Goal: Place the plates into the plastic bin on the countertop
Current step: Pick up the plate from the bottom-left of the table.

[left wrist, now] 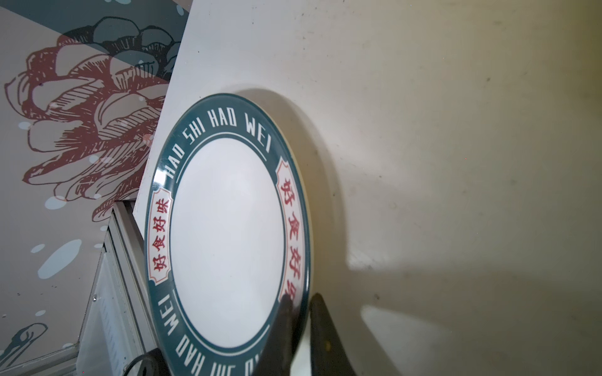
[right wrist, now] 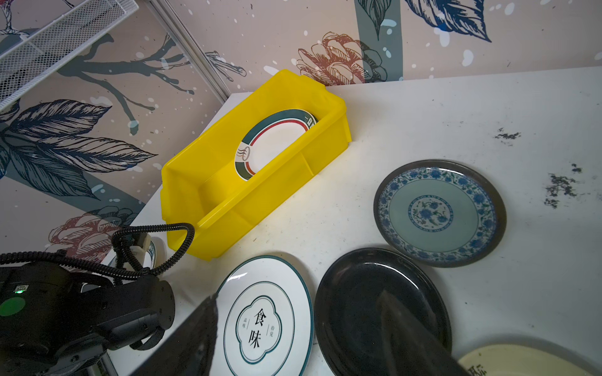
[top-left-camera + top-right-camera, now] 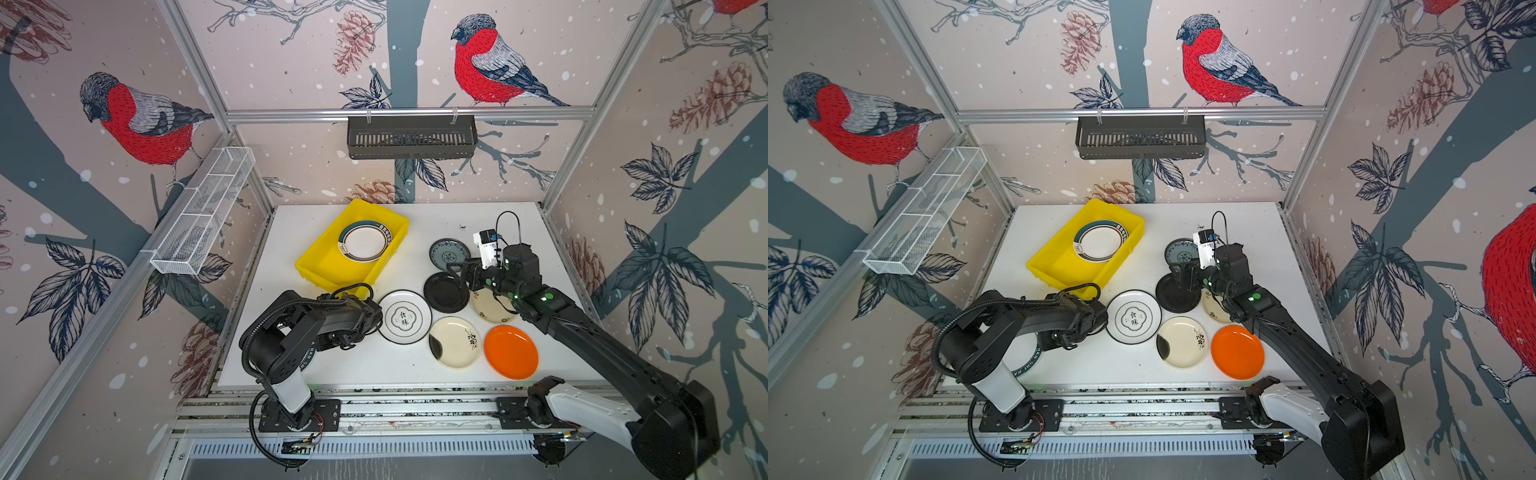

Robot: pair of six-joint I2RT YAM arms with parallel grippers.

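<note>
At the front left of the countertop point(image 3: 374, 368), the left gripper point(image 1: 301, 298) is pinching the rim of the lettered plate point(image 1: 228, 234), with one finger on its face and one behind its edge. In both top views the left arm is hiding most of that plate, and I cannot tell whether it is resting flat.

Behind it, the bin point(image 3: 322, 266) is sitting askew at the back left, holding a banded plate point(image 3: 365, 245).

Just in front of the bin, the emblem plate point(image 3: 405, 318) is lying flat. Beside it are the black plate point(image 3: 442, 295) and, behind that, the teal plate point(image 3: 449, 253). A cream plate point(image 3: 455, 343) and the orange plate point(image 3: 511, 351) are lying nearer the front. The right arm is partly covering a second cream plate point(image 3: 490, 311).

The right gripper point(image 2: 298, 295) is hanging spread wide over the black plate, gripping nothing.
</note>
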